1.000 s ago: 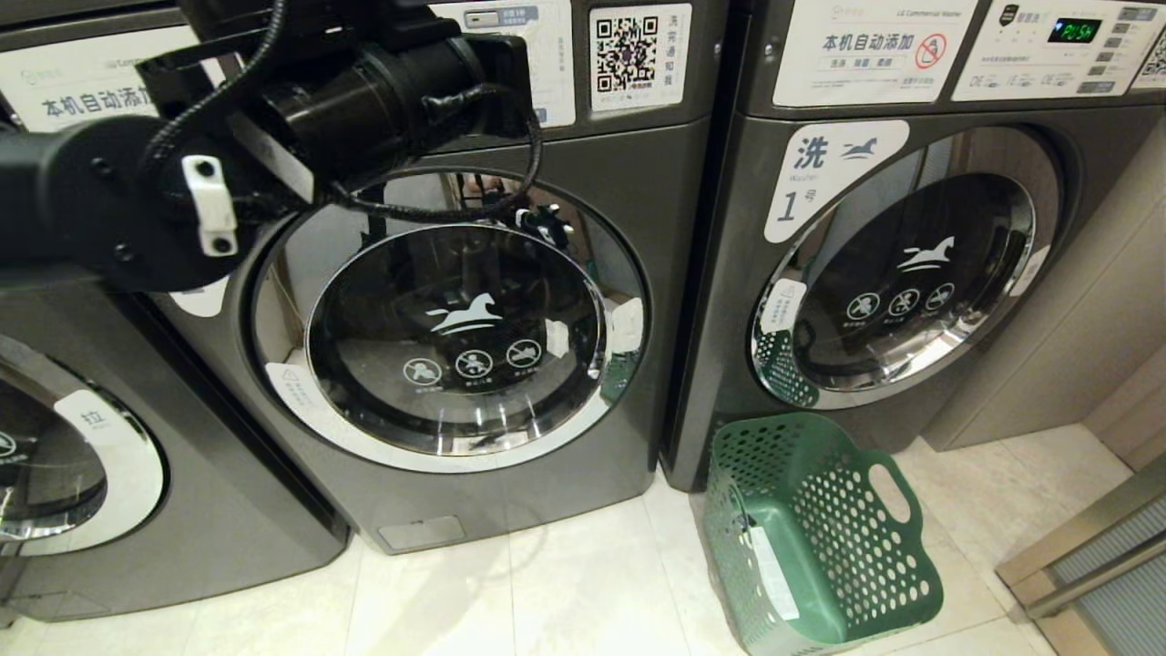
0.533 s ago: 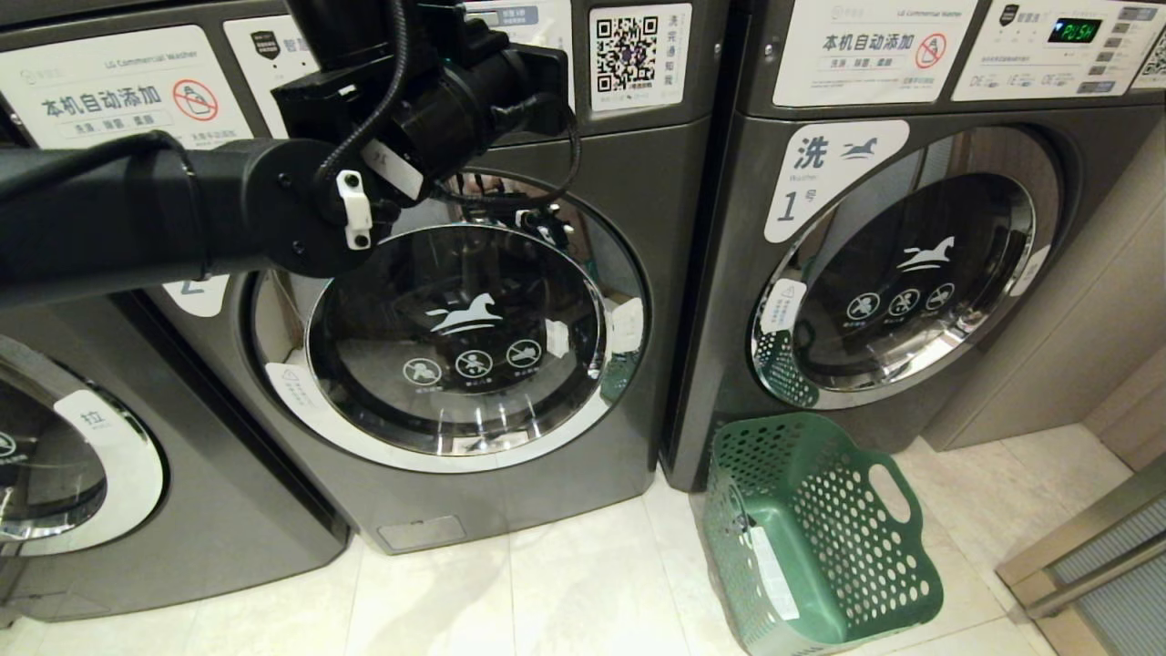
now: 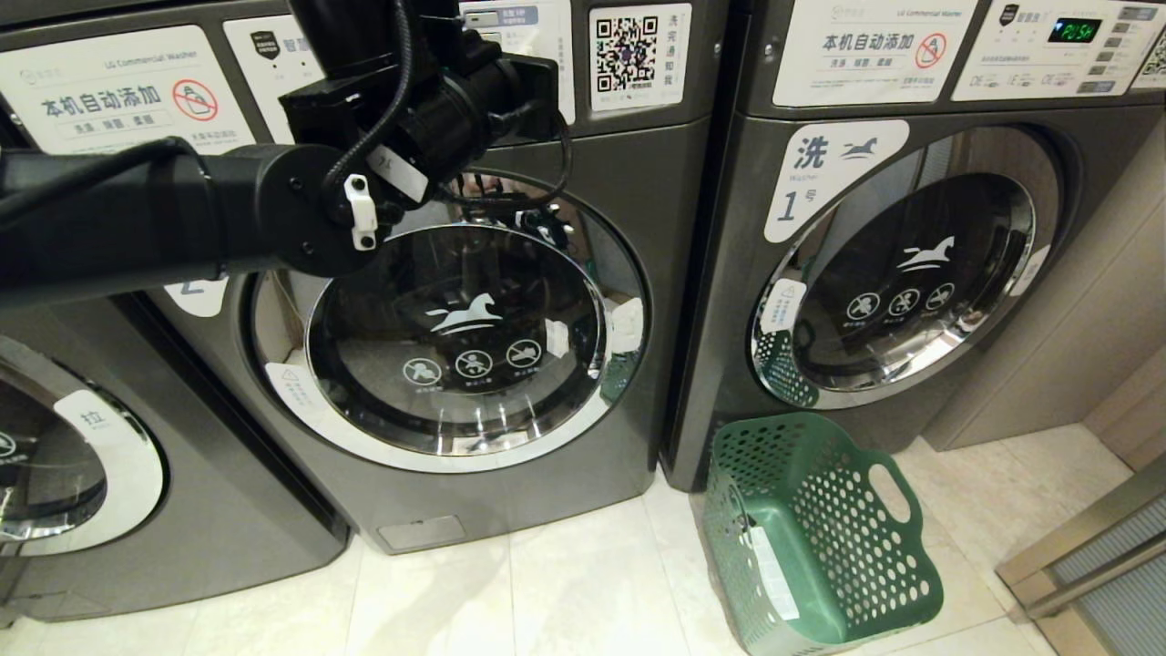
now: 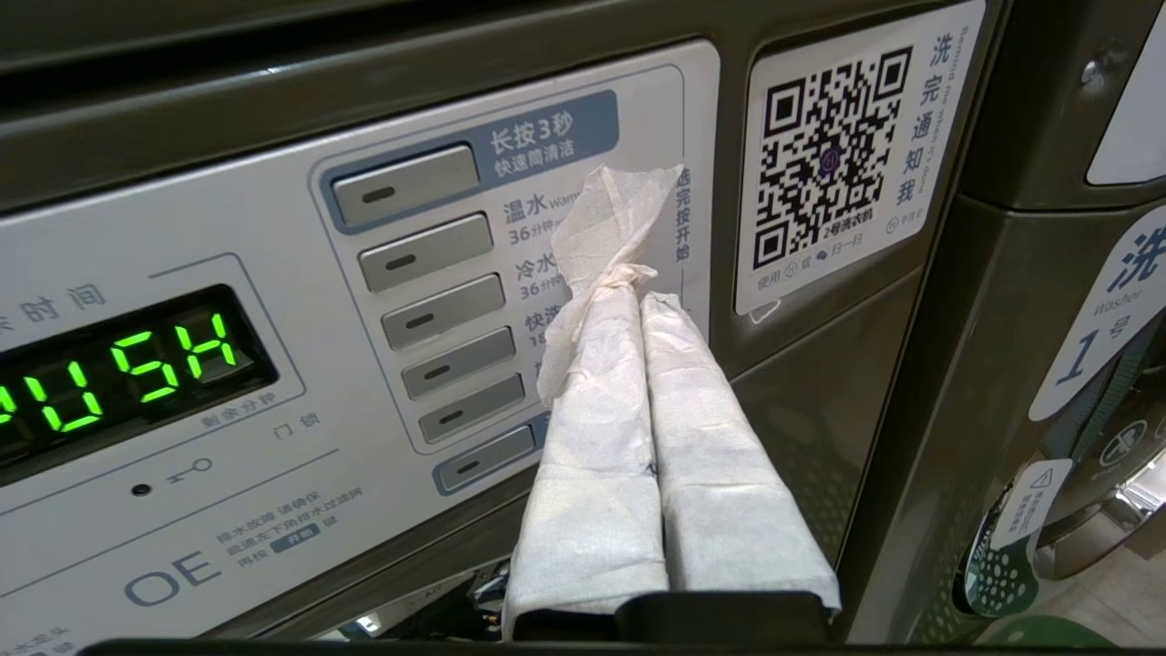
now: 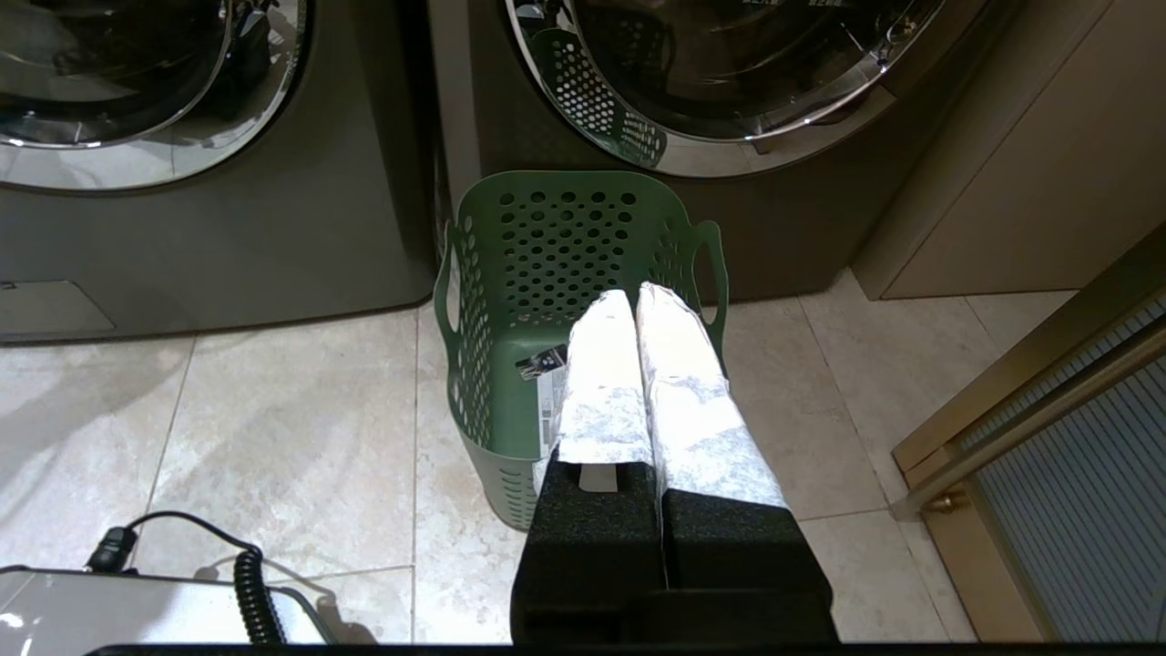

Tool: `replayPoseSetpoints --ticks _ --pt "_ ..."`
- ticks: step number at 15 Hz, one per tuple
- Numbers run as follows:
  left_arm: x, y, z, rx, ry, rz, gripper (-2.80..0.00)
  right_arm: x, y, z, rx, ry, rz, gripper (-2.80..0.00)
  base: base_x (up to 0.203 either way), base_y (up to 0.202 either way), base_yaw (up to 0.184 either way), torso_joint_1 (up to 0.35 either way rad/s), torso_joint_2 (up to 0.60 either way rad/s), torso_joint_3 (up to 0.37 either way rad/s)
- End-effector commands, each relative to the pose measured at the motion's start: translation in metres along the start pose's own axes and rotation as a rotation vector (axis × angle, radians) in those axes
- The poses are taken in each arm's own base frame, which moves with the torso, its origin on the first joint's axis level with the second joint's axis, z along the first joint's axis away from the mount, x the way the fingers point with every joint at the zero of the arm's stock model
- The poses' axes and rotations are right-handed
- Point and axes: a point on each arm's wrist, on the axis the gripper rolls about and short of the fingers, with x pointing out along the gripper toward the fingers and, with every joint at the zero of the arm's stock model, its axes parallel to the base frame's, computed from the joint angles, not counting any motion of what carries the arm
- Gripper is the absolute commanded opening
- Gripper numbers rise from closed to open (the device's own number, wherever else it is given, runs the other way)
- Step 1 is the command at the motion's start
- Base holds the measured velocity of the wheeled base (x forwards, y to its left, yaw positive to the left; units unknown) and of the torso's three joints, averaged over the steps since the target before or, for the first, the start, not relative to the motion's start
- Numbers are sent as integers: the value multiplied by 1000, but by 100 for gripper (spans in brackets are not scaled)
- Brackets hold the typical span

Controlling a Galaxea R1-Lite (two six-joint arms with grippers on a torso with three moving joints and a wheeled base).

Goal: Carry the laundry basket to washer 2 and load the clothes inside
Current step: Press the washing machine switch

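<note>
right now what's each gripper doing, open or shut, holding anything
left gripper: shut, empty, at washer 2's control panel.
right gripper: shut, empty, above the laundry basket.

A grey washer [image 3: 874, 273] marked with a 1 stands at the right, its round door shut and its small screen [image 3: 1073, 30] glowing green. Part of a third washer [image 3: 82, 456] shows at the far left. The floor [image 3: 547, 592] is pale tile. A wood-toned wall panel [image 3: 1084, 346] rises at the right, beside a metal-framed door [image 3: 1093, 556]. A coiled black cable [image 5: 250, 592] is at the white base at the lower left.
</note>
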Motion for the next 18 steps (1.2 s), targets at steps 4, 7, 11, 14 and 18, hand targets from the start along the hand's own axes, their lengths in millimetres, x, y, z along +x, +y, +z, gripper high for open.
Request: replayPoseSetpoints --ticks 4,7,11,14,18 --pt "-12 7 0 7 27 3 -280 0 0 0 -2 1 0 -280 0 0 0 0 0 0" --pt "-15 18 -1 12 35 25 -280 0 0 0 -2 1 1 -280 0 0 0 0 0 0" --pt "-12 21 -6 19 43 35 -280 0 0 0 -2 1 2 -280 0 0 0 0 0 0" --pt "-8 21 -14 23 57 37 -280 0 0 0 -3 3 2 -280 0 0 0 0 0 0" --pt "0 23 -25 27 43 54 -280 0 0 0 -4 4 2 -280 0 0 0 0 0 0"
